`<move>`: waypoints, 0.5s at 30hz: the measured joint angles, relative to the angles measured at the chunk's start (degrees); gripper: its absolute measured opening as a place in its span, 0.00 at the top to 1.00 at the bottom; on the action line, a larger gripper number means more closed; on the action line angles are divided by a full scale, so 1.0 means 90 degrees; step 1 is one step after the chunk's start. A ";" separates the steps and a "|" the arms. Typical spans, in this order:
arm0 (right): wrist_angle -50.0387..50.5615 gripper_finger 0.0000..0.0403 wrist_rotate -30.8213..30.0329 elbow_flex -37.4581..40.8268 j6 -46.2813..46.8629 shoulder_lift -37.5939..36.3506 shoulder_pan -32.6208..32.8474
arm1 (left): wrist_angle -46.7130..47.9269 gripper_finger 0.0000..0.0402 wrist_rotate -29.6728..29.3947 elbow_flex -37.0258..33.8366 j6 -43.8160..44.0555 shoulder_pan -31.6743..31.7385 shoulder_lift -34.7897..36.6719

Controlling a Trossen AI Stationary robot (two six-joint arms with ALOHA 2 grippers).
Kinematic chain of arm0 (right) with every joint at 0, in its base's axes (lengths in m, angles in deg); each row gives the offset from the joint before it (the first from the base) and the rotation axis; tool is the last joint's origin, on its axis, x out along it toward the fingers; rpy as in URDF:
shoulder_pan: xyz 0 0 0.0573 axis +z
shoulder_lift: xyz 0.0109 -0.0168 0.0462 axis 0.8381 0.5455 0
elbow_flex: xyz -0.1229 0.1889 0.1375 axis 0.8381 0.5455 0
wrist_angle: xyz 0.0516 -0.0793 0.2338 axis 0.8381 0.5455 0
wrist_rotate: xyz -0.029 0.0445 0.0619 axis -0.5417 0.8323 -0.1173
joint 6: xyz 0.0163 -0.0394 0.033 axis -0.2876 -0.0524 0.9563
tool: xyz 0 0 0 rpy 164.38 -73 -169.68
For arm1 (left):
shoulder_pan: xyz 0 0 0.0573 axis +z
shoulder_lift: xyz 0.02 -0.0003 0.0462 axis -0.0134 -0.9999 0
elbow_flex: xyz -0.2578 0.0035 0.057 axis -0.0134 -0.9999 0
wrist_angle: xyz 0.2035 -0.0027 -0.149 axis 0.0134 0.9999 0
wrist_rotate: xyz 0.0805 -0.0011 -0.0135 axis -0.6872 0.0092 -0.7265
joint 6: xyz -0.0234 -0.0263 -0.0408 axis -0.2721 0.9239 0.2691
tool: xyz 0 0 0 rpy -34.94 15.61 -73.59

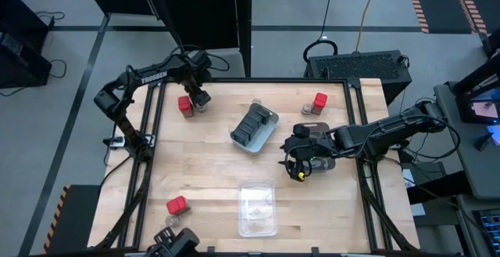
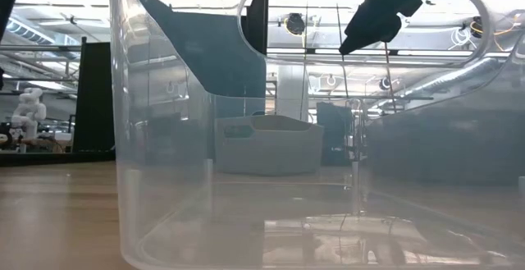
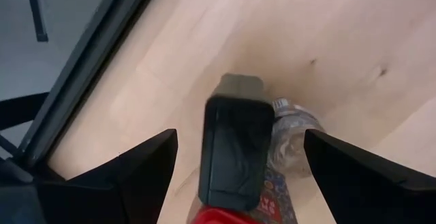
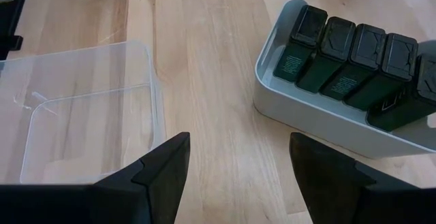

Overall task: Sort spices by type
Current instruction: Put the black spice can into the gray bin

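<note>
My left gripper [image 1: 200,94] is open at the table's far left. In the left wrist view its fingers [image 3: 136,169] stand on either side of an upright dark block [image 3: 235,149] without touching it. A small clear jar [image 3: 291,134] stands beside the block, and a red block [image 1: 185,106] is next to them. My right gripper [image 4: 238,169] is open and empty above bare wood, between the grey tray [image 4: 306,108], which holds several dark blocks [image 4: 340,54], and the clear tray [image 4: 82,108]. It also shows in the high view [image 1: 299,167].
A red block [image 1: 320,101] and a jar [image 1: 307,109] stand at the far right. Another red block [image 1: 177,205] and a jar [image 1: 172,222] stand at the near left. The clear tray [image 1: 258,208] lies near the front edge, and the grey tray [image 1: 254,128] lies mid-table.
</note>
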 joint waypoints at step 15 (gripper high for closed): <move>-0.0069 0.41 0.0000 0.0000 0.0009 0.0000 0.0000 | -0.0067 0.35 0.0063 0.0000 -0.0061 0.0005 0.0000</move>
